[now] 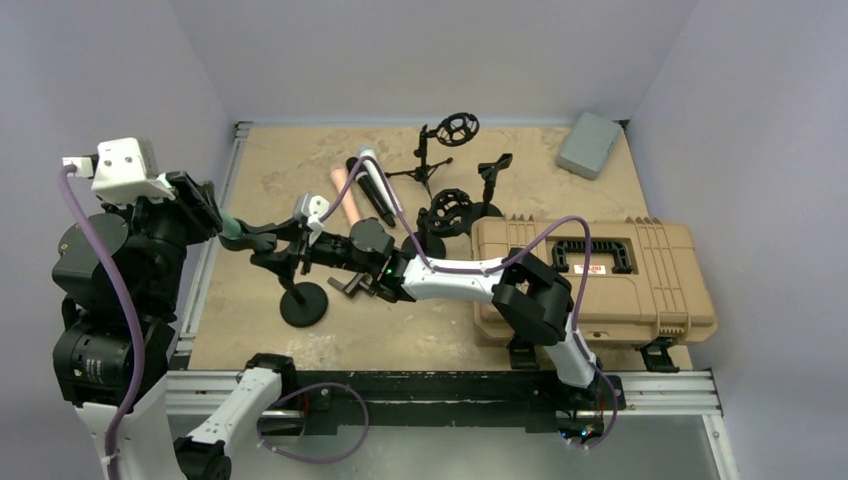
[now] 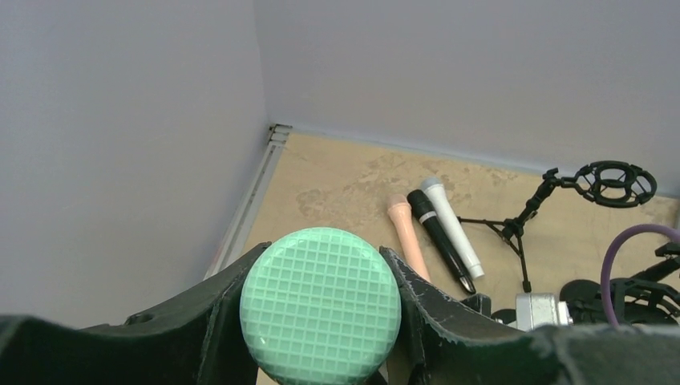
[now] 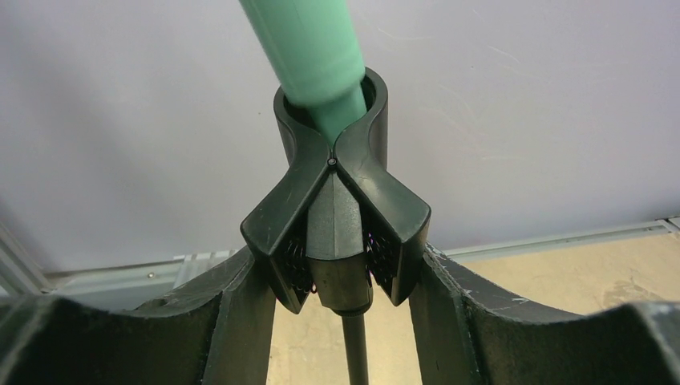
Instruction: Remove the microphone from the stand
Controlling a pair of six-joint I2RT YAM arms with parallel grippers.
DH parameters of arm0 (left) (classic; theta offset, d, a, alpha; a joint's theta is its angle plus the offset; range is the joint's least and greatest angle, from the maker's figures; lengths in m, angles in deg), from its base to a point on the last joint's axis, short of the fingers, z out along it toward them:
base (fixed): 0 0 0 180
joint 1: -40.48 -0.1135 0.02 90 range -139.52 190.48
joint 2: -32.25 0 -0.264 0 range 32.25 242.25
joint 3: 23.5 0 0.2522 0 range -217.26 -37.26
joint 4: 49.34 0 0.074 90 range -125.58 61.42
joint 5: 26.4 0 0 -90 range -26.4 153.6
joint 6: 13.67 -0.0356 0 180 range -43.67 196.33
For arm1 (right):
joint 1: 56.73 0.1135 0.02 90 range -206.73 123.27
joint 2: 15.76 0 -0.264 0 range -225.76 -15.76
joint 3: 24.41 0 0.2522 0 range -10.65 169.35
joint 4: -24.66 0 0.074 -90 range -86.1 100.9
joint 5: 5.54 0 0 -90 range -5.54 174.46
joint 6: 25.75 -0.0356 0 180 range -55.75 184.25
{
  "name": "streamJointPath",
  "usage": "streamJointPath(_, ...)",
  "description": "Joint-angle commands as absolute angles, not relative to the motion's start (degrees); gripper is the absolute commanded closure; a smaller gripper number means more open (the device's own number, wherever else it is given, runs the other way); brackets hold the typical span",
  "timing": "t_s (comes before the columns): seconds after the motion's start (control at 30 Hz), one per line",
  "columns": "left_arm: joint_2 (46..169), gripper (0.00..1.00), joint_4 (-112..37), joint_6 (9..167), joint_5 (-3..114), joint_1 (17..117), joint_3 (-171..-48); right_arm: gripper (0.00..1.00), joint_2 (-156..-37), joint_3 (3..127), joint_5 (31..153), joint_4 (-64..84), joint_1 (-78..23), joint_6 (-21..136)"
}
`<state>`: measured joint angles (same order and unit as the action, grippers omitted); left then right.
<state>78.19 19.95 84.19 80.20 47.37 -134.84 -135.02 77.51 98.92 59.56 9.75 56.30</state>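
Plainly the job is only part done. At the left of the overhead picture the left hand [image 1: 230, 227] is clenched on the green microphone [image 2: 321, 309]. In its own wrist view the fingers [image 2: 433, 313] press against both sides of the gridded head, which fills the lower middle of that frame.

Moving right, the microphone's tapered tail sits in the spring clip [image 3: 333, 184] at the top of the stand [image 1: 303, 303], so it is not yet out. The clip's upper jaws wrap the green shaft at the top centre of the right wrist picture. The right hand [image 3: 338, 265] is closed around the clip's two lever wings, with a finger touching each. How hard it squeezes, and whether the jaws have spread enough to let go, I cannot tell. The stand's round base rests on the tabletop [image 1: 280, 160] just below the two hands in the overhead picture.

So both grasps look set — one on the microphone, one on the clip. What is left, as I judge it, is to draw the microphone up and out of the clip while the clip is pinched, then carry it clear of the stand.

Further right lie things that seem to have no part in this step: a pink microphone [image 2: 409, 237], a black microphone [image 2: 439, 241] and a white microphone [image 2: 453, 228] side by side. A tripod stand [image 2: 521, 228] stands beyond them, and a tan case [image 1: 600, 270] fills the right of the overhead picture.
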Motion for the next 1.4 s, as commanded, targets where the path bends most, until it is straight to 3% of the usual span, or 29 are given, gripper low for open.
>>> streamJointPath(0.0, 79.99, 1.0, 17.29, 84.04, 82.41, 47.44, -144.53, 1.0, -136.05, 78.89, 97.29, 59.43, 9.54, 56.73)
streamJointPath(0.2, 81.68, 1.0, 13.19, 84.98, 82.13, 47.43, -153.96, 1.0, -135.77, 78.24, 97.28, 59.53, 9.54, 57.04)
streamJointPath(0.33, 81.57, 1.0, 13.86, 87.98, 78.66, 47.42, -153.37, 1.0, -134.93, 77.5, 97.98, 59.37, 9.49, 57.38)
streamJointPath(0.37, 81.42, 1.0, 14.04, 88.74, 77.78, 47.42, -152.43, 0.94, -134.47, 77.45, 97.99, 58.93, 9.52, 57.49)
streamJointPath(0.53, 81.46, 1.0, 13.28, 92.99, 72.19, 47.49, -147.92, 0.39, -130.66, 76.49, 95.93, 55.79, 9.54, 57.88)
streamJointPath(0.83, 83.94, 1.0, 10.23, 96.33, 67.61, 47.42, -143.23, 0.06, -123.94, 76.49, 91.82, 49.32, 9.5, 57.85)
streamJointPath(1.03, 85.69, 1.0, 11.85, 97.1, 63.89, 47.42, -143.42, 0.01, -118.85, 74.28, 90.02, 43.06, 9.54, 58.14)
streamJointPath(1.37, 88.51, 1.0, 12.74, 101.11, 50.86, 47.47, -138.89, 0.03, -103.74, 63.31, 81.23, 31.51, 9.01, 58.24)
